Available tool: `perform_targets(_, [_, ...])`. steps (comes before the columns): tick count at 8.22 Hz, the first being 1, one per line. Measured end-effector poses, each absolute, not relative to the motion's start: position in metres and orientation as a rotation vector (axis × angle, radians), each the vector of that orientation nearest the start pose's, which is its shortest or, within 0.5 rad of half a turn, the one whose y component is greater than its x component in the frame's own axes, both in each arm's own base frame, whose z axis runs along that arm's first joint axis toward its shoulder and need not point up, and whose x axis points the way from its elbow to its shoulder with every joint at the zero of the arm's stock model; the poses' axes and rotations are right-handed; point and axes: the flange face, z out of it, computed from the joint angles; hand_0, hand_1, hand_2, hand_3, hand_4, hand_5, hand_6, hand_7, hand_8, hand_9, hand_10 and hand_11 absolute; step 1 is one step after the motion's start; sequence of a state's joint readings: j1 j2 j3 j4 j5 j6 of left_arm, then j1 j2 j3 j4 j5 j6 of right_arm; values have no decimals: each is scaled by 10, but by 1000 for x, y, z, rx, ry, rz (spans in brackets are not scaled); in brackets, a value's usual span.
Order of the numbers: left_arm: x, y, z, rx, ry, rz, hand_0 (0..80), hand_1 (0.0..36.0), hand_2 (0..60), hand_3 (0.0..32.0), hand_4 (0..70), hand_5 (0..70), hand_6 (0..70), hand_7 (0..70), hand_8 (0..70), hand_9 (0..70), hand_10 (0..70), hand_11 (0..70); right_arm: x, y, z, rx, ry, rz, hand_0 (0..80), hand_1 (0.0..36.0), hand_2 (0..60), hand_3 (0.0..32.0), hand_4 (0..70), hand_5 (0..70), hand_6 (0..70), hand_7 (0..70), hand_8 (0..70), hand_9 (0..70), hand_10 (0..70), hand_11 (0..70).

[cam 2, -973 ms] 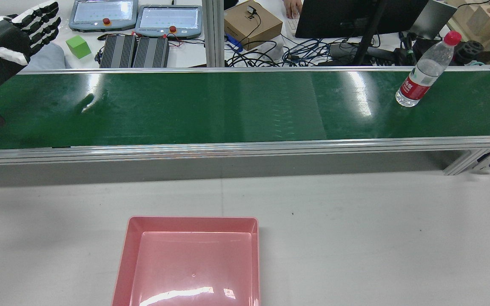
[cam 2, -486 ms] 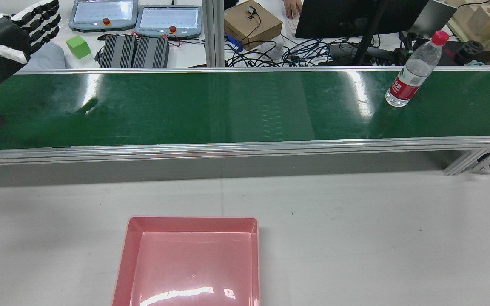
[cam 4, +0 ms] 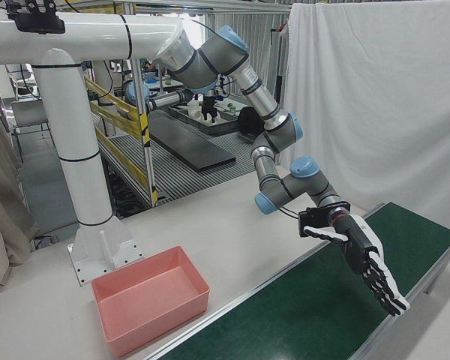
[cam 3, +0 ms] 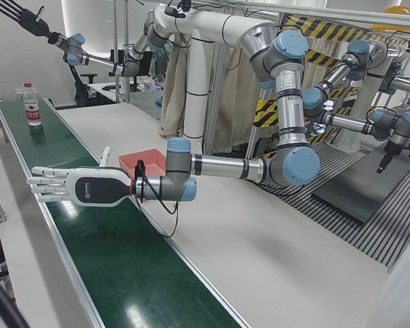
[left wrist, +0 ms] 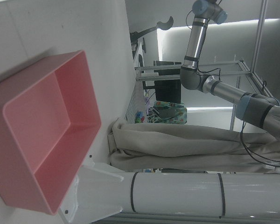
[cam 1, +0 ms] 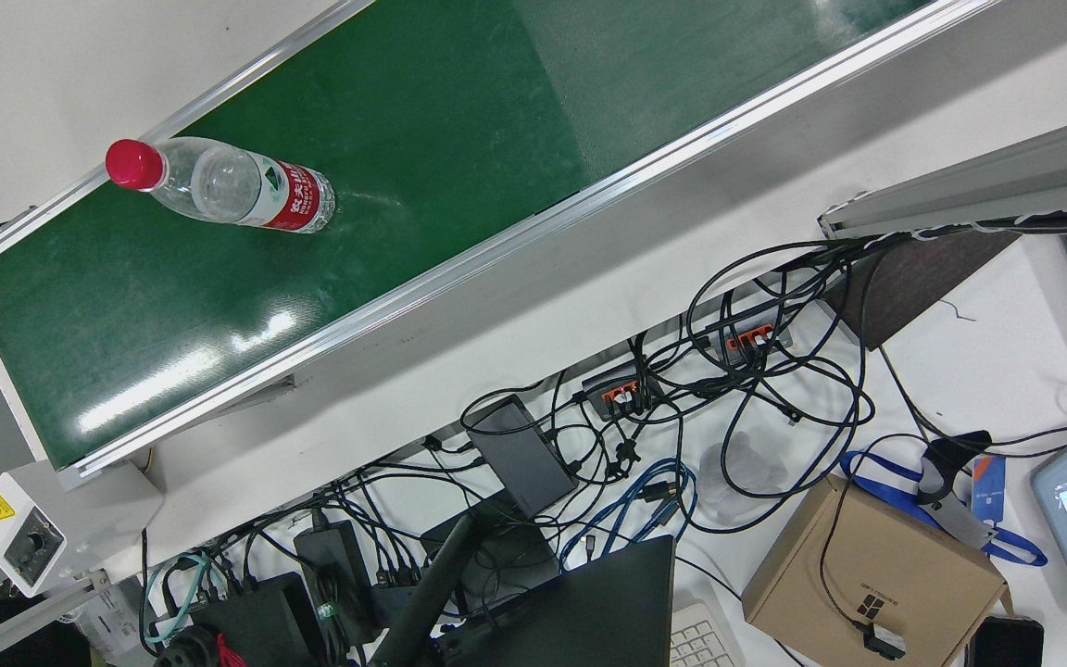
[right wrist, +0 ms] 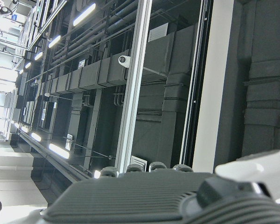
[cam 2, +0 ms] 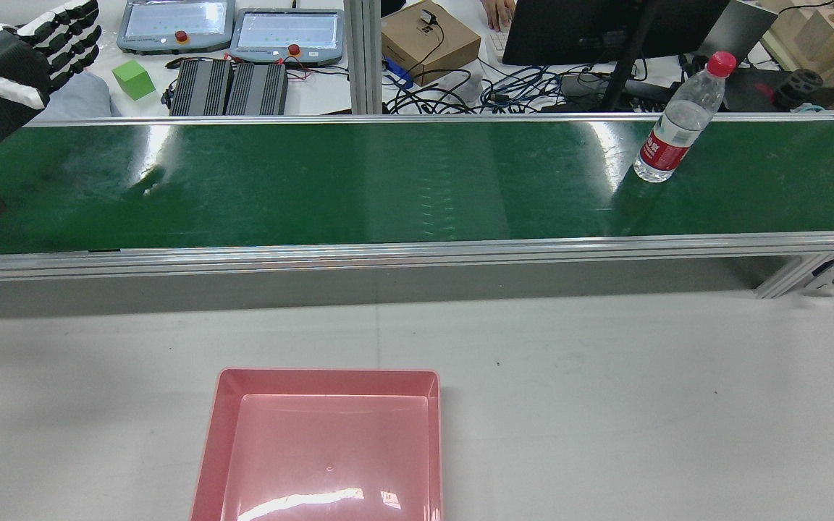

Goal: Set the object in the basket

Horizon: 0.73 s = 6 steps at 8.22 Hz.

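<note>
A clear water bottle (cam 2: 667, 137) with a red cap and red label stands upright on the right part of the green conveyor belt (cam 2: 388, 181). The same bottle (cam 1: 237, 190) shows in the front view, and the bottle (cam 3: 31, 108) is small at the belt's far end in the left-front view. The empty pink basket (cam 2: 326, 374) sits on the white table on the robot's side of the belt. My left hand (cam 2: 8, 65) hovers open over the belt's left end, fingers straight, far from the bottle. My right hand (cam 3: 17, 15) is raised high, fingers spread, holding nothing.
Beyond the belt stands a desk with two teach pendants (cam 2: 287, 32), a green cube (cam 2: 133, 79), a cardboard box (cam 2: 428, 40), cables and a monitor. A person's hand (cam 2: 498, 11) rests there. White table top (cam 2: 605, 405) lies between belt and basket.
The bottle has travelled left along the belt, still upright. My left hand has stayed at the view's left edge. The basket has not moved.
</note>
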<state>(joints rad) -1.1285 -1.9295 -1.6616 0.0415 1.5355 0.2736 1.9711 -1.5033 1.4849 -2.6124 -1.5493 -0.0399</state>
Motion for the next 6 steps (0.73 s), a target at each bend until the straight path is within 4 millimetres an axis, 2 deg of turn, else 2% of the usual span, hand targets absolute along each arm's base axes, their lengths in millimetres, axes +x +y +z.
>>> perform_targets(4, [147,-630,444,-172,2354,-1473,479,1,0,10,0,114,4,0,41,19,7,18,341,-460,632,-572,2486,-1465,0,0,0,0,0,0,0,0,0,0,0,0])
perform_targets(6, [148,-630,445,-171,2350,-1474,484,9,0,24,0,114,1,0,11,0,34,58,342,-460,632,-573,2486,-1465,0,0,0,0,0,0,0,0,0,0,0,0])
